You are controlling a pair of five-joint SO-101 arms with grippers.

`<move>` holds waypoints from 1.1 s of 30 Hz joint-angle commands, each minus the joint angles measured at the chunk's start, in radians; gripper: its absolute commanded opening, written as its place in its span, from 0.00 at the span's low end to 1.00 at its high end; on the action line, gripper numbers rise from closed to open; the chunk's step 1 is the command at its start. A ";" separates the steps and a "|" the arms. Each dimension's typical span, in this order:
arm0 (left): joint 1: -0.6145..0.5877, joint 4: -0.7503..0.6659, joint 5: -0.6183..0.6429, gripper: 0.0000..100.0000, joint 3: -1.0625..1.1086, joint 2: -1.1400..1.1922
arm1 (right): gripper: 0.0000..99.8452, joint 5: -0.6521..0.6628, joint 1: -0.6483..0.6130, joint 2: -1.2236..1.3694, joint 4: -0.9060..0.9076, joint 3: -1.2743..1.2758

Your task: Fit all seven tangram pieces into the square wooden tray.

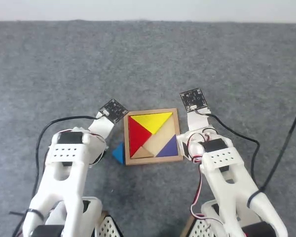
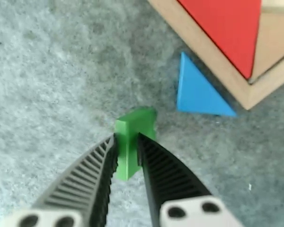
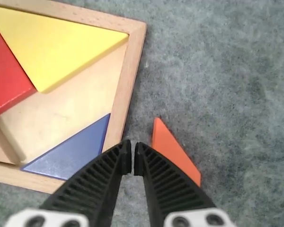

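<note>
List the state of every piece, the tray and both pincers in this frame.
Tray, partly filled.
Yellow triangle, in the tray.
Red triangle, in the tray.
Dark blue triangle, in the tray.
Light blue triangle, loose on the carpet beside the tray.
Orange triangle, loose on the carpet beside the tray.
Green piece, clamped in the left pincer.
Left pincer, shut on the green piece.
Right pincer, shut, empty.

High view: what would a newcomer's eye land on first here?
The square wooden tray, central in the high view, holds a yellow triangle and a red triangle. Left of it, the left claw grips a green piece beside a loose blue triangle; an orange triangle lies outside the tray's right edge.
</note>
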 commanded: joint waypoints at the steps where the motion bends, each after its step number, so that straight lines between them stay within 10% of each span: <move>1: 0.038 0.049 0.028 0.04 0.074 0.009 | 0.03 0.009 0.010 -0.025 0.012 -0.006; 15: 0.072 0.120 -0.152 0.04 0.093 0.014 | 0.03 0.009 0.013 -0.156 0.002 0.074; 33: 0.028 0.118 -0.087 0.01 0.047 0.008 | 0.03 0.009 0.013 -0.157 0.002 0.074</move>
